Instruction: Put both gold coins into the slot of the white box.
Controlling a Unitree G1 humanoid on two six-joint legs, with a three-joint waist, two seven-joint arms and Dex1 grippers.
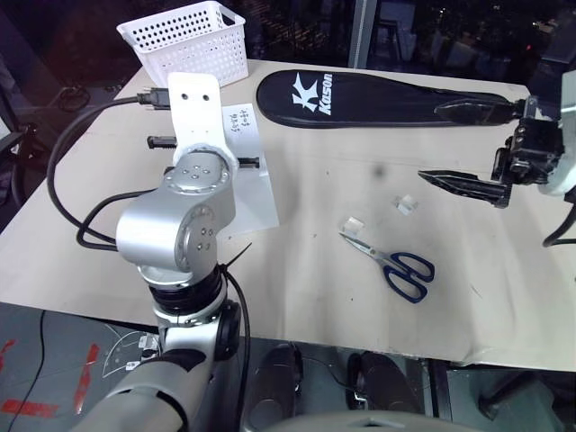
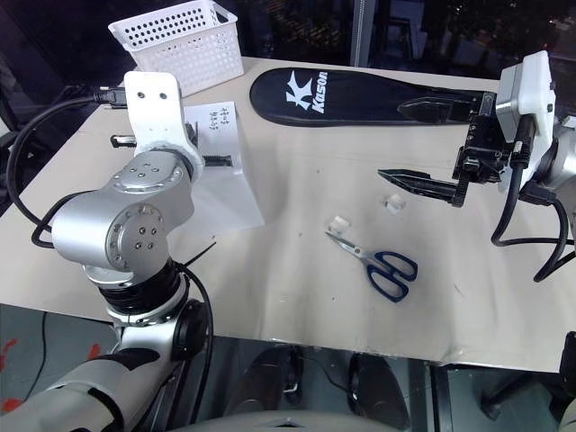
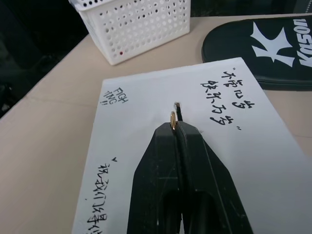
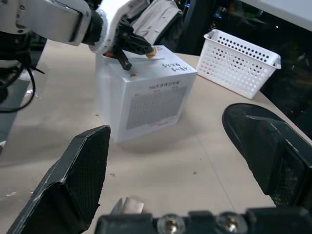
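My left gripper [image 3: 174,128] is shut on one gold coin [image 3: 172,119], held on edge between its fingertips. It hovers just over the slot [image 3: 178,108] in the lettered top face of the white box [image 3: 146,146]; the fingers hide most of the slit. From the right wrist view, the coin [image 4: 151,51] sits above the box [image 4: 146,97]. The other gold coin is out of view. In the head views my left arm covers most of the box [image 1: 259,193]. My right gripper [image 2: 391,140] hangs open and empty over the table, far to the right of the box.
Blue-handled scissors [image 1: 396,261] lie on the table at centre right, with two small clear plastic squares [image 1: 355,222] [image 1: 407,204] just behind them. A white perforated basket [image 1: 189,40] stands at the back left. A long black racket cover [image 1: 378,99] lies along the back.
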